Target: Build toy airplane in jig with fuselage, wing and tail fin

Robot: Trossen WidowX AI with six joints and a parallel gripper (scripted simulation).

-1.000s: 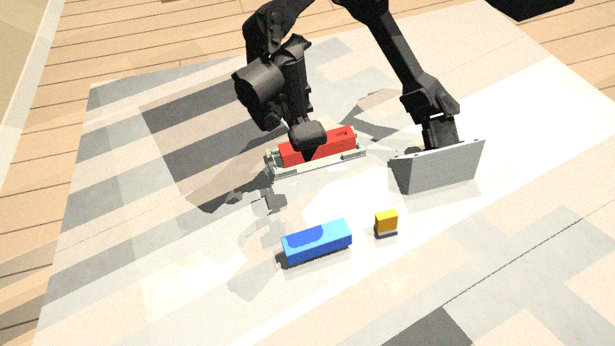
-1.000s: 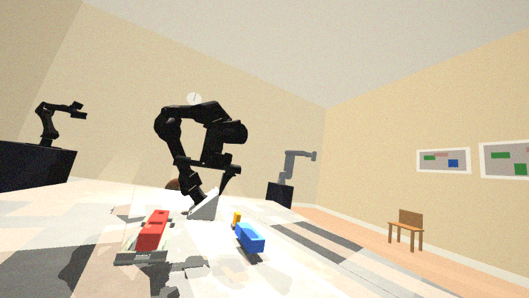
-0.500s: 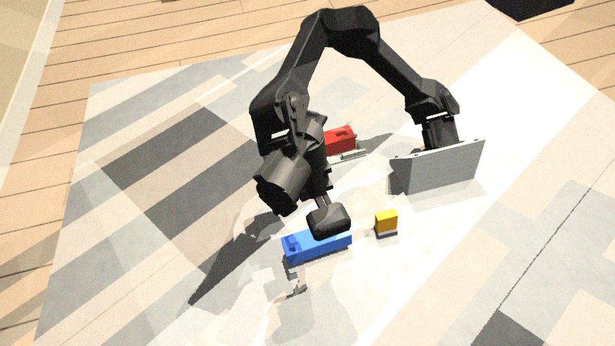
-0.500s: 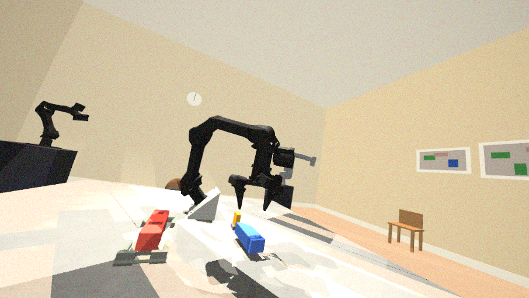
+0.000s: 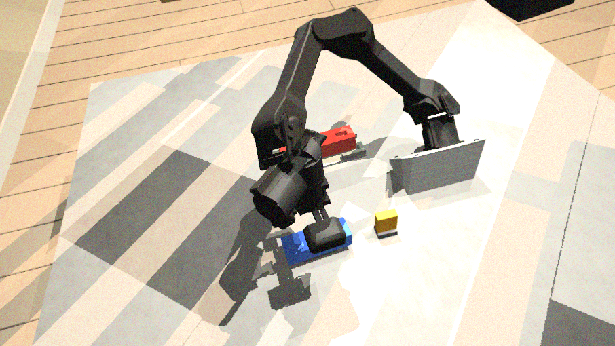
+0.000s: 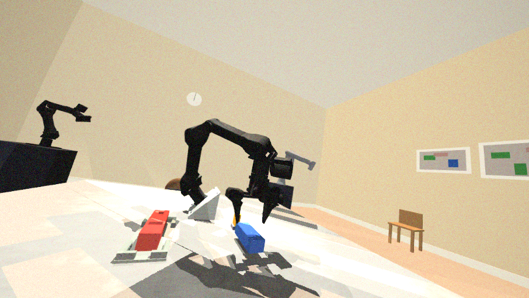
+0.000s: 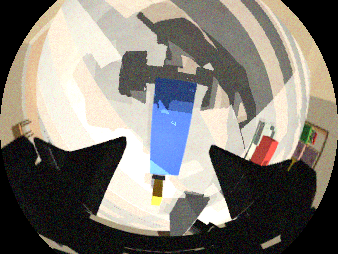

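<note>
The red fuselage lies lengthwise in the pale grey cradle. A socket opening shows in its top; the arm hides part of it in the top view. The blue wing lies on the table, apart from the fuselage. The yellow tail fin stands on a dark base beyond the wing's end. My gripper is open and empty, pointing down just above the wing, one finger over each side. The wing's tab is not visible.
The grey slanted arm mount stands behind the cradle and the tail fin. Other arms on dark stands, a chair and wall pictures are in the background. Strong light and shadow patches cross the table.
</note>
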